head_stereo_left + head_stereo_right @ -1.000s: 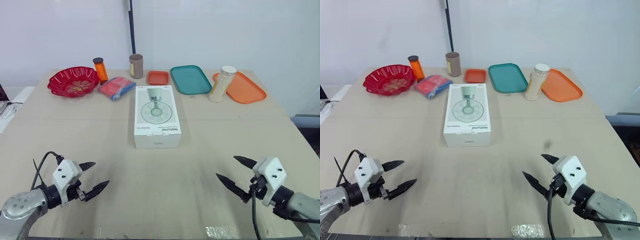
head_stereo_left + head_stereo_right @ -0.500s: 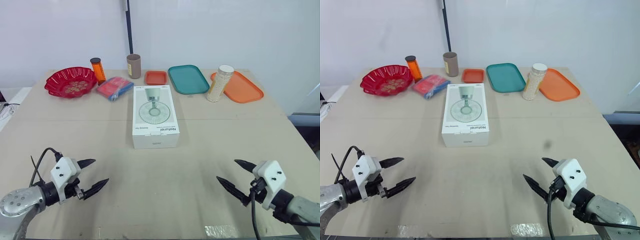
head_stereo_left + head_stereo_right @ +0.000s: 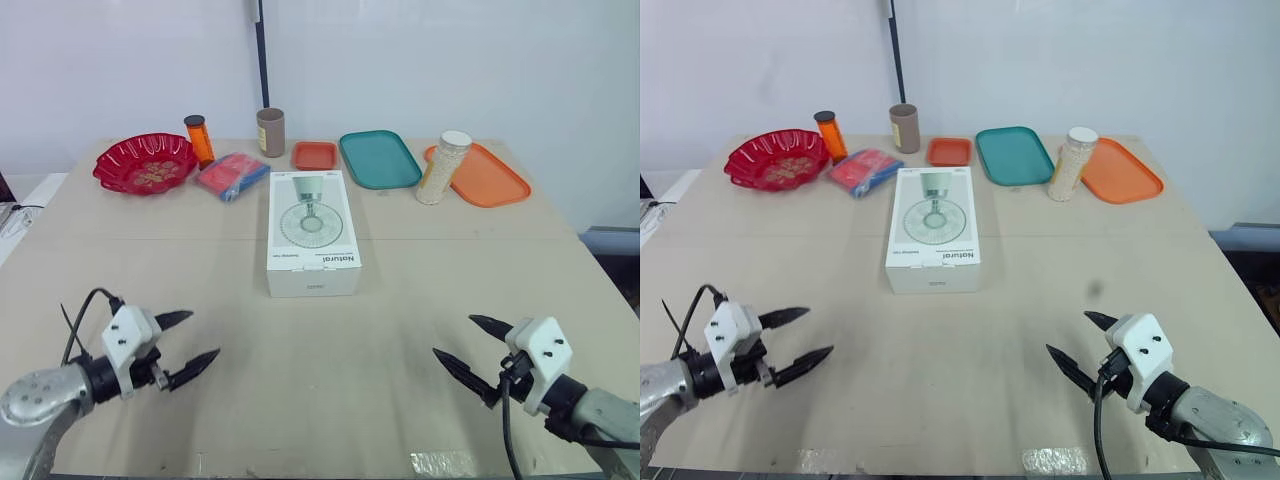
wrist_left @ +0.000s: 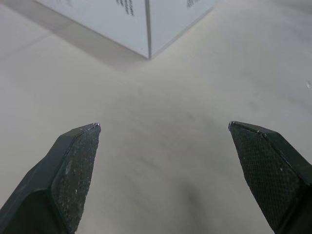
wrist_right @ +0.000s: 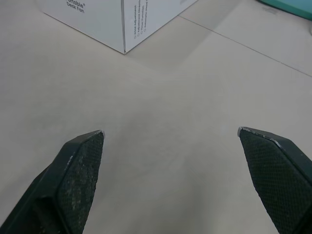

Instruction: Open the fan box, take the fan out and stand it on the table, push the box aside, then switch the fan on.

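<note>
The white fan box (image 3: 313, 231) lies flat and closed at the table's middle, a fan pictured on its lid. A corner of the box (image 4: 146, 24) shows ahead of my left gripper, and another corner (image 5: 122, 22) ahead of my right. My left gripper (image 3: 190, 340) hovers open over the near left of the table, well short of the box. Over the near right, my right gripper (image 3: 470, 345) is open too, with nothing between its fingers.
Along the table's far edge stand a red bowl (image 3: 146, 163), an orange bottle (image 3: 200, 139), a red-blue packet (image 3: 233, 176), a brown cup (image 3: 271, 131), a small orange tray (image 3: 316, 155), a teal tray (image 3: 380, 158), a tall white jar (image 3: 444, 167) and an orange tray (image 3: 485, 175).
My left gripper has shifted slightly; the head camera has swayed a little. The box and my right gripper have stayed put.
</note>
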